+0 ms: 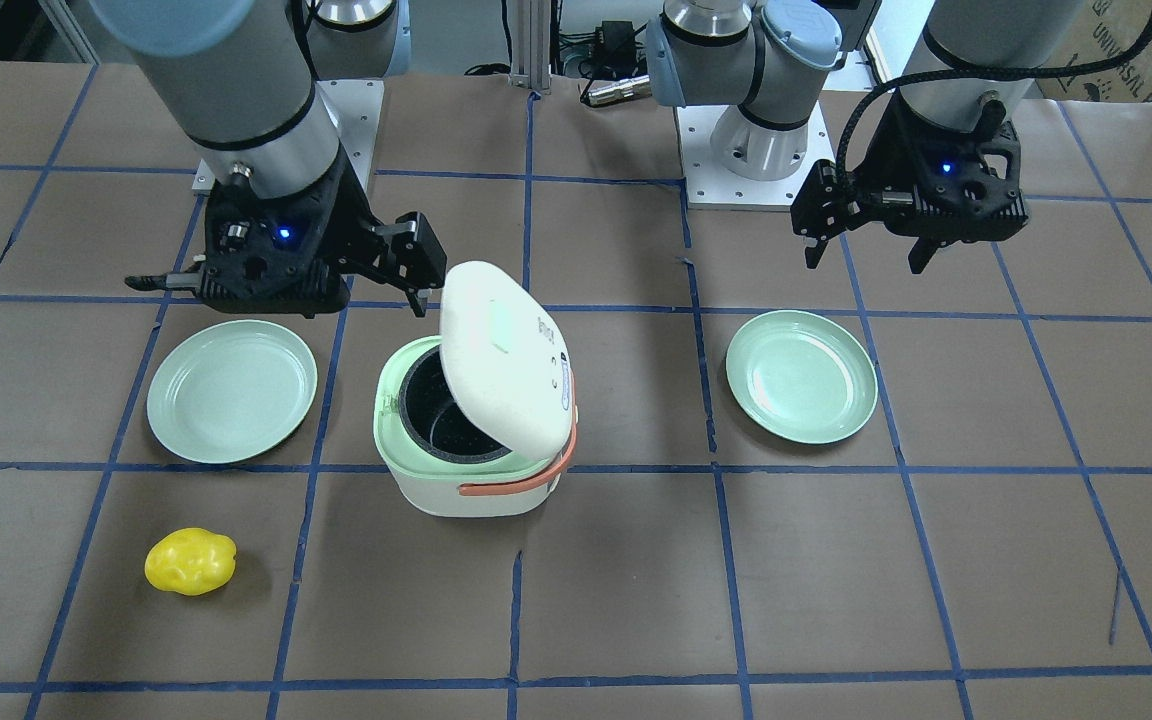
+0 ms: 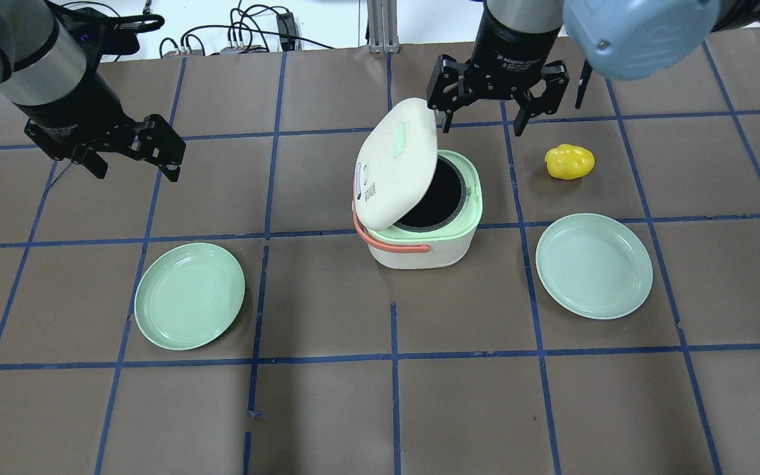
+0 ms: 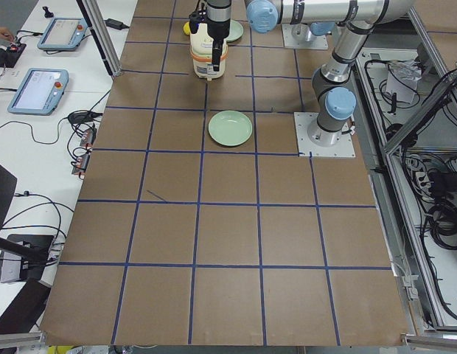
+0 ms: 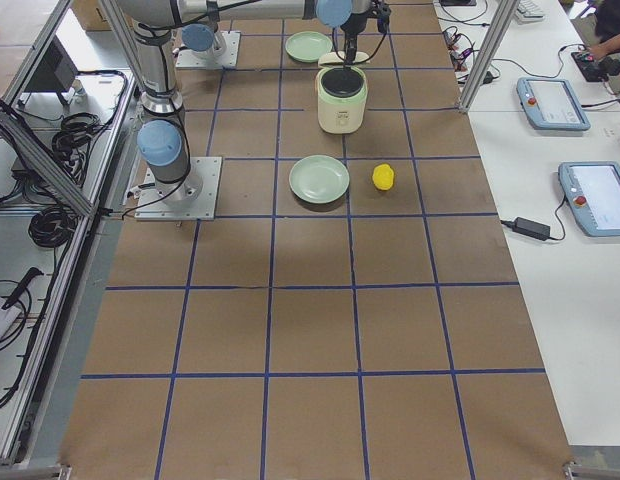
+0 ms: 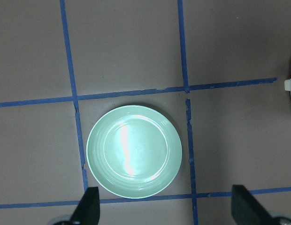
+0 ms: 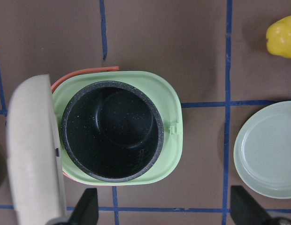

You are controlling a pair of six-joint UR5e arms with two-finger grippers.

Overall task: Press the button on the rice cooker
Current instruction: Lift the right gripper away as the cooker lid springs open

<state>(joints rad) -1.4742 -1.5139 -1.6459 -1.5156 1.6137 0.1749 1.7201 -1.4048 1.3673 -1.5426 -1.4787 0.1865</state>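
Rice cooker (image 2: 429,227) sits lid-up on the table (image 2: 327,396).
Right end effector (image 2: 482,122) hovers close by it, fingers spread; left end effector (image 2: 136,168), likewise spread, hangs well apart.

Obstacles I log: cooker (image 2: 419,247) mid-table, its lid (image 2: 394,161) raised and tilted on the left side. Left plate (image 2: 189,295) and right plate (image 2: 594,265) flank it, well apart. Yellow item (image 2: 570,161) lies near the right tool (image 2: 482,125). Free room I find: pot mouth reachable from above and from the right, and wide table (image 2: 485,396) on the cooker's near side.
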